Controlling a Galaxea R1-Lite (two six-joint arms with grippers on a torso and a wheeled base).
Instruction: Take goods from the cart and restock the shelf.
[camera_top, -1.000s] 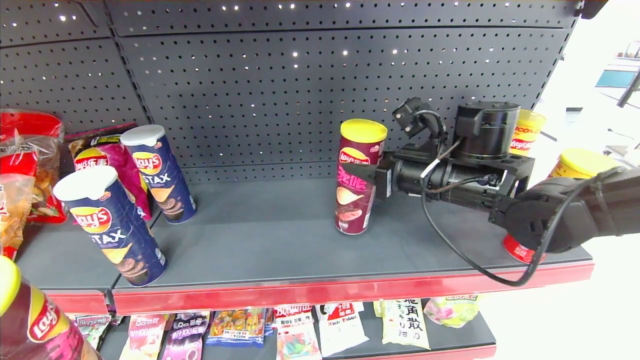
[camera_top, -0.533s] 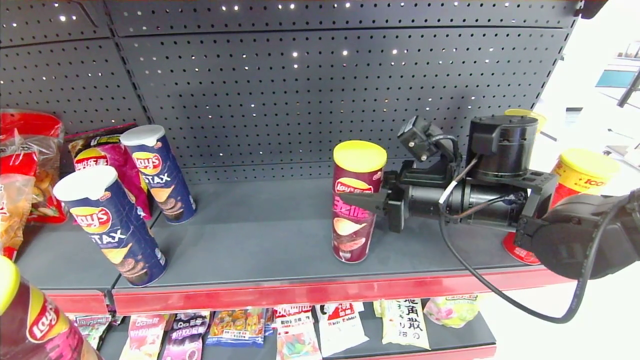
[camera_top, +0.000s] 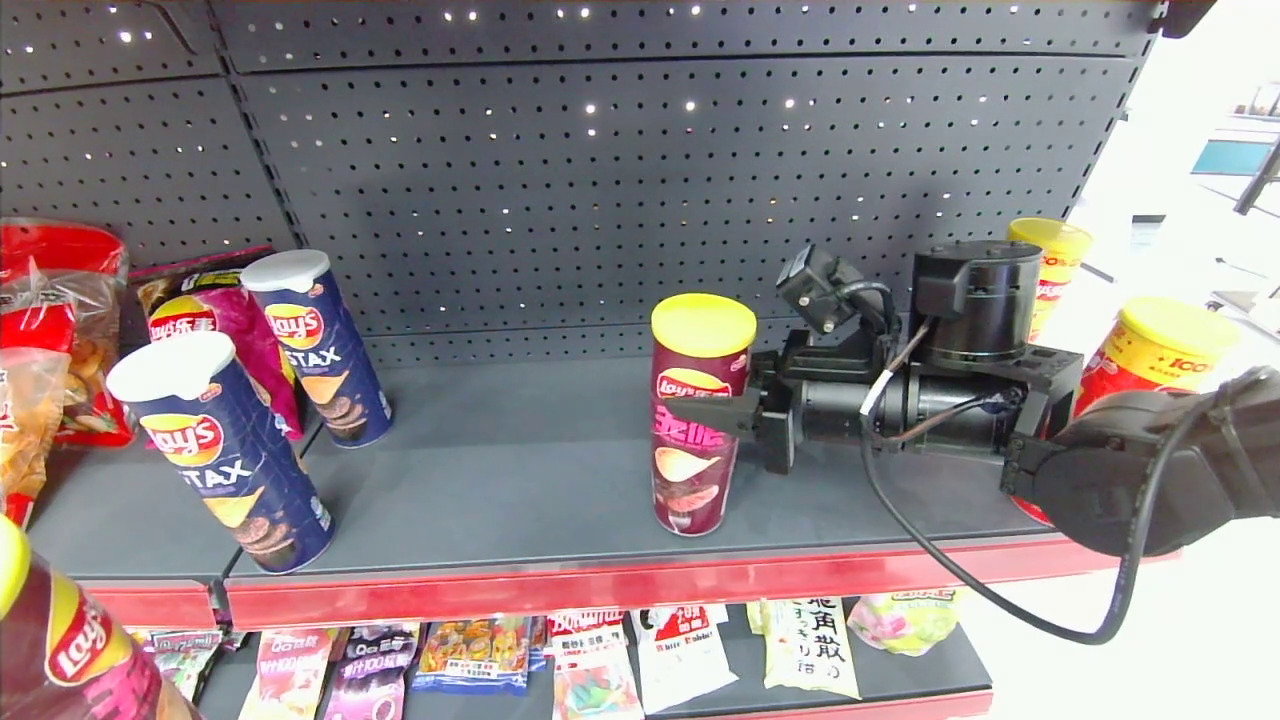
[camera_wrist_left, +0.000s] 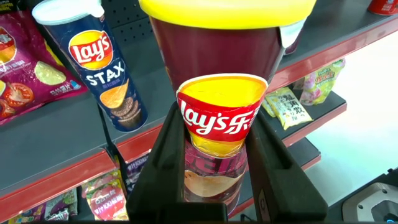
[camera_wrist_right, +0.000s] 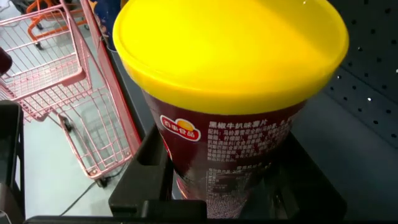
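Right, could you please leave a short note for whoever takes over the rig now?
Right gripper: shut on a maroon can, upright near the shelf's front edge; set down or not, I cannot tell.
Left gripper: shut on a second can, low, in front of the shelf.
Already shelved: blue cans, red cans.
Left: release the first can, shelve the second.

A logo and lettering stand on the maroon can (camera_top: 695, 420) and the second maroon can (camera_wrist_left: 217, 118); logos too on blue cans (camera_top: 225, 450), red cans (camera_top: 1150, 350), lower-shelf packets (camera_top: 680, 650).
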